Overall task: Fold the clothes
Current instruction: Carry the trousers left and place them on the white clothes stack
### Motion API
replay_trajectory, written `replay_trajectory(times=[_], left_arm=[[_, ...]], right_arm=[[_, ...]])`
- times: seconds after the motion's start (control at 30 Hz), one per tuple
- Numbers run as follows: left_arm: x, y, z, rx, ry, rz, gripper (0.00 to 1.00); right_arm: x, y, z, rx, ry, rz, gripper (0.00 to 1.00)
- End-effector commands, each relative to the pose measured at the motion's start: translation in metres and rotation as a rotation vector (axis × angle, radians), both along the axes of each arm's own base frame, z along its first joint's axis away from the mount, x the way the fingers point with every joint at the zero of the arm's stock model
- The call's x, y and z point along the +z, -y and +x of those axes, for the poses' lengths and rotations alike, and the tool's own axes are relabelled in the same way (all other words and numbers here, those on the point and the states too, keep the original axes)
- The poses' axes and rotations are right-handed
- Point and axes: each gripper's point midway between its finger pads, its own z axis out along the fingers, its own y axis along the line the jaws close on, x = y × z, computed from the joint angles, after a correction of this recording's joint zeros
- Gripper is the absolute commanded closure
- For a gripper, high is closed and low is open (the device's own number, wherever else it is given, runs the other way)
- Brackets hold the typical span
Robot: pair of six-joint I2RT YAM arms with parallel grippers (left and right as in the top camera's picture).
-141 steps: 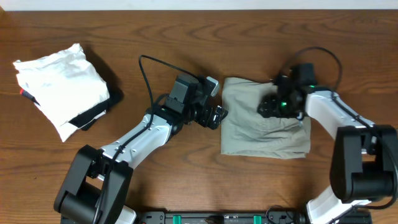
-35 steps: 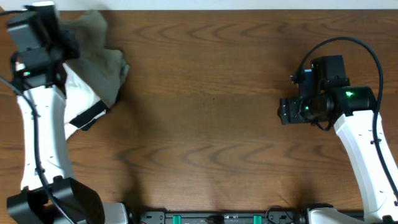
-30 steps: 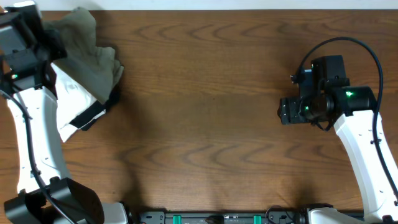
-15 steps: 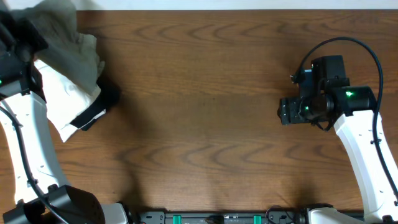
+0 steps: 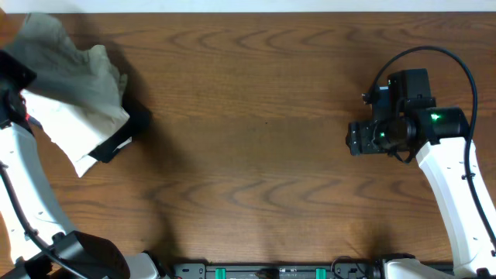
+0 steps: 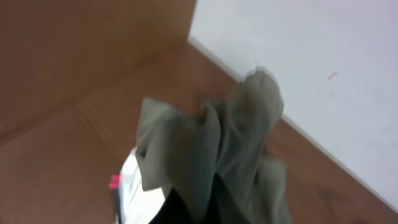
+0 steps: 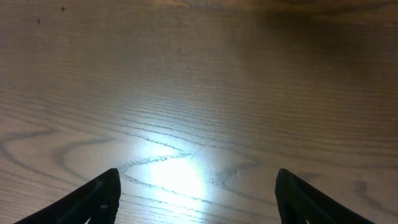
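The clothes (image 5: 74, 66), a crumpled olive-khaki garment, hang bunched at the table's far back left corner, partly over a white folded garment (image 5: 77, 132). My left gripper (image 5: 17, 77) is shut on the clothes at the frame's left edge and mostly covered by them. In the left wrist view the clothes (image 6: 217, 149) drape down from the gripper (image 6: 199, 214), with part of the white garment showing below the cloth. Far off at the right, my right gripper (image 5: 353, 139) hovers open over bare wood, and its two fingertips (image 7: 102, 196) stand wide apart with nothing between them.
The white folded garment (image 6: 143, 193) has a small black cloth piece (image 5: 116, 143) under its front right edge. A pale wall (image 6: 311, 74) runs just behind the table's back edge. Brown tabletop (image 5: 256, 139) spans the stretch between the two arms.
My left arm has carried the clothes further left, towards the back left corner over the white garment. The right arm has risen and shifted a little sideways.
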Motion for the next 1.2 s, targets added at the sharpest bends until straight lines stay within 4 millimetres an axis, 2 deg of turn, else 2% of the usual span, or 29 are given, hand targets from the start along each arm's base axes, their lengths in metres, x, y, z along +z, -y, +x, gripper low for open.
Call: replay_trajectory(times=[0.0,0.13,0.27,0.3,0.37,0.4,0.5,0.57,0.7,0.8,0.87,0.93,1.0,1.07,1.17], left_arm=[[0.013,-0.002,-0.020,0.054,-0.003,-0.038,0.94],[-0.008,-0.009,-0.045,0.121,-0.107,-0.074,0.94],[-0.025,-0.004,-0.061,0.135,-0.184,-0.127,0.93],[-0.029,-0.002,-0.065,0.137,-0.202,-0.139,0.85],[-0.034,0.001,-0.070,0.138,-0.229,-0.157,0.49],[-0.036,0.002,-0.072,0.138,-0.239,-0.163,0.41],[-0.037,0.002,-0.074,0.144,-0.248,-0.167,0.32],[-0.037,-0.001,-0.078,0.159,-0.255,-0.162,0.19],[-0.038,-0.005,-0.083,0.197,-0.261,-0.161,0.17],[-0.036,-0.004,-0.081,0.200,-0.243,-0.171,0.21],[-0.028,0.005,-0.068,0.132,-0.177,-0.203,0.41],[-0.014,0.018,-0.047,0.025,-0.077,-0.237,0.70],[-0.002,0.030,-0.031,-0.070,0.002,-0.264,0.87],[-0.001,0.034,-0.027,-0.098,0.016,-0.280,0.93],[-0.017,0.036,-0.032,-0.083,-0.037,-0.319,0.94]], right_arm=[[0.000,0.003,0.000,-0.024,-0.001,-0.002,0.22],[0.000,0.003,0.000,-0.024,-0.001,-0.001,0.22],[0.000,0.003,0.000,-0.024,-0.001,-0.001,0.22],[0.000,0.003,0.000,-0.024,-0.001,-0.001,0.22],[0.000,0.003,0.000,-0.024,-0.001,-0.001,0.21],[0.000,0.003,0.000,-0.024,-0.001,-0.001,0.22],[0.000,0.004,0.000,-0.023,-0.001,-0.002,0.21],[0.000,0.003,0.000,-0.023,-0.001,-0.002,0.21],[0.000,0.003,0.001,-0.023,0.002,-0.002,0.21],[0.000,0.003,0.002,-0.023,0.004,-0.001,0.21],[0.000,0.003,0.002,-0.024,0.004,-0.001,0.21],[0.000,0.003,0.002,-0.024,0.004,-0.001,0.21],[0.000,0.003,0.002,-0.024,0.004,-0.001,0.21],[0.001,0.003,0.002,-0.024,0.006,-0.001,0.21],[0.001,0.003,0.002,-0.024,0.007,-0.001,0.21]])
